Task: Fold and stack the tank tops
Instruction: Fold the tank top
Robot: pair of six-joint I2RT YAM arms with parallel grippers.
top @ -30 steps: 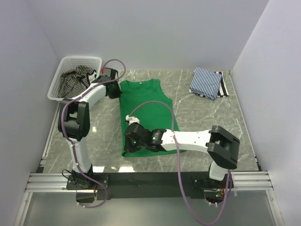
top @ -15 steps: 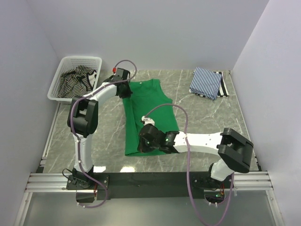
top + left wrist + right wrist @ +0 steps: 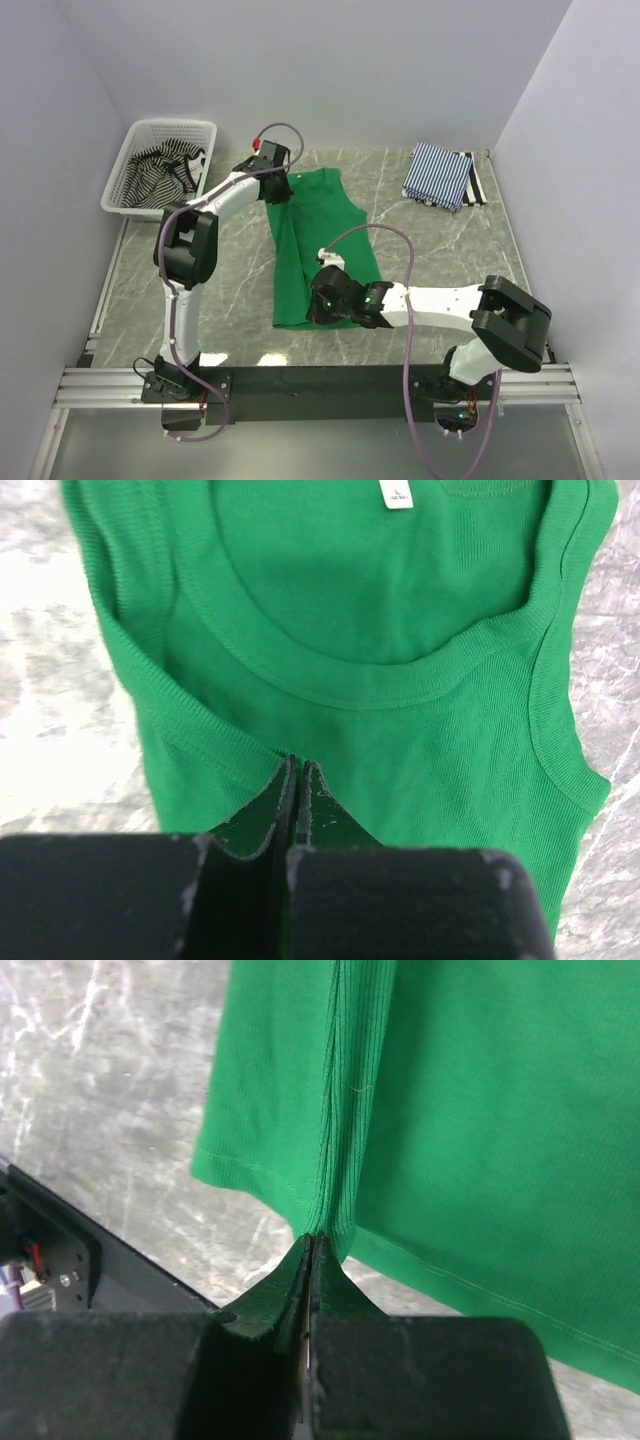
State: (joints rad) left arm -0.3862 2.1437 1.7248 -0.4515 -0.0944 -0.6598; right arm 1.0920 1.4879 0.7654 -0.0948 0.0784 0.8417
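The green tank top (image 3: 335,228) lay in the middle of the table (image 3: 225,285) in the overhead view. Its long axis ran from top to bottom of the frame, with the neckline toward the top and the hem toward the bottom. Its left side was raised off the table. The left claw (image 3: 297,768) was closed tight on the side edge by the underarm, and the right claw (image 3: 312,1243) was pinched shut on a gathered bit of hem. This looked like a lengthwise fold. To do it well, both claws should travel toward frame right together, holding the edge taut between them, and set it down square on the far side seam before letting go. The folded blue-striped top (image 3: 437,175) sat at upper right. The black-and-white one (image 3: 160,165) lay in the basket (image 3: 168,126) at upper left.
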